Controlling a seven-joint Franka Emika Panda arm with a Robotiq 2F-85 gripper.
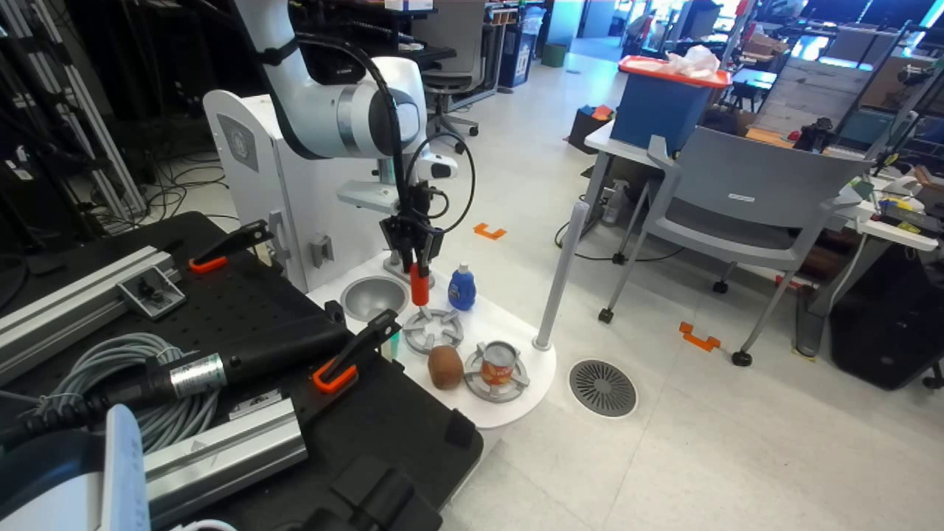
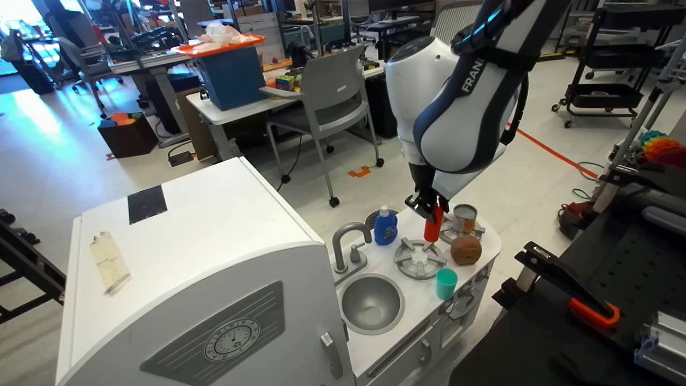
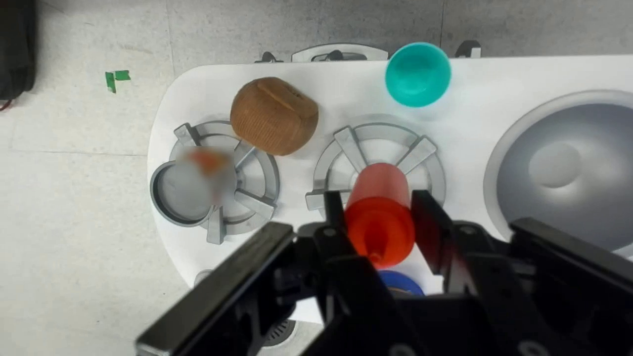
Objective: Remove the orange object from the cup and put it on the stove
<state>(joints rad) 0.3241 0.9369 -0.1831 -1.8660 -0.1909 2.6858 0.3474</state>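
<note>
The orange object [image 1: 420,289] is a red-orange hollow cylinder, upright between the fingers of my gripper [image 1: 417,267]. It shows in the exterior view [image 2: 433,227] and the wrist view [image 3: 380,225]. My gripper, also in the wrist view [image 3: 377,198], is shut on its upper part. The object hangs over the middle stove burner [image 2: 419,260], which shows in the wrist view [image 3: 378,129]; the gap below is hard to judge. The turquoise cup [image 2: 446,284] stands upright at the counter's edge beside that burner, with nothing inside in the wrist view [image 3: 418,75]. A clamp partly hides it in an exterior view [image 1: 394,344].
A brown round object [image 3: 274,116] lies between the burners. A tin can [image 1: 499,363] stands on the end burner [image 1: 481,388]. A blue bottle [image 2: 385,227] stands behind the middle burner. A sink [image 2: 372,304] with faucet [image 2: 340,252] is on the other side. A black clamp [image 1: 361,350] juts near the counter.
</note>
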